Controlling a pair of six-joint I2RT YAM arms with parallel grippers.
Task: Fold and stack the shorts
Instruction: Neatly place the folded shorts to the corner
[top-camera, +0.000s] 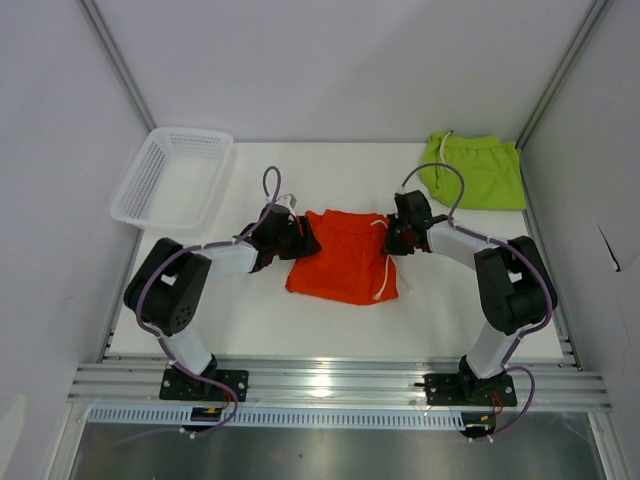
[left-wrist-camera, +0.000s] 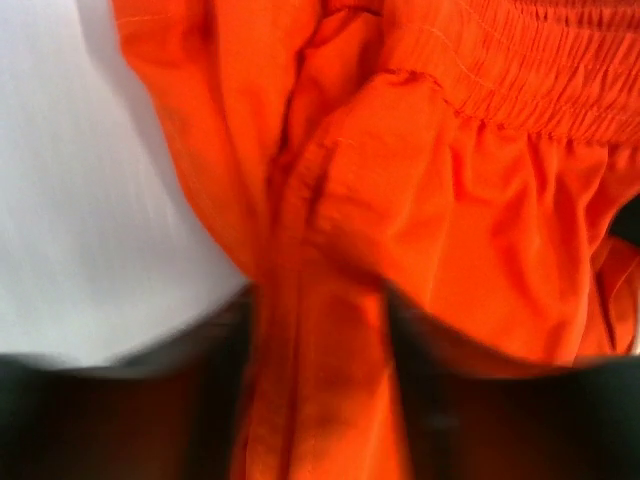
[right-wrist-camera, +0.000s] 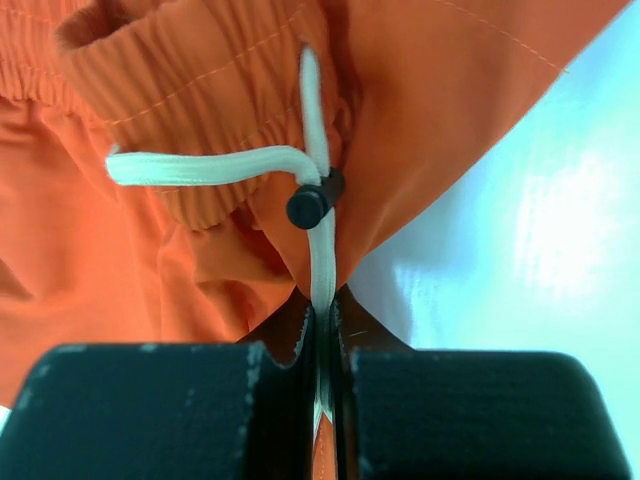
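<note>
Two grippers were found at opposite sides of the orange shorts (top-camera: 340, 262), which lay in the middle of the table (top-camera: 300, 330). The left gripper (top-camera: 292, 238) was at the left edge of the cloth and the right gripper (top-camera: 397, 238) at the right edge, so the garment was spanned from left to right between them. Neither arm was clearly nearer.

The right fingers (right-wrist-camera: 170, 400) were pressed together on the orange hem and the white drawstring (right-wrist-camera: 200, 168), with the elastic waistband just ahead of them. In the blurred left wrist view a fold of orange cloth was seen between the dark left fingers, which stood partly apart. Whether it was really clamped could not be told.

The green shorts (top-camera: 478, 172) lay well apart, at the far right corner. For the next fold, an equal lift from both sides would probably be needed.
</note>
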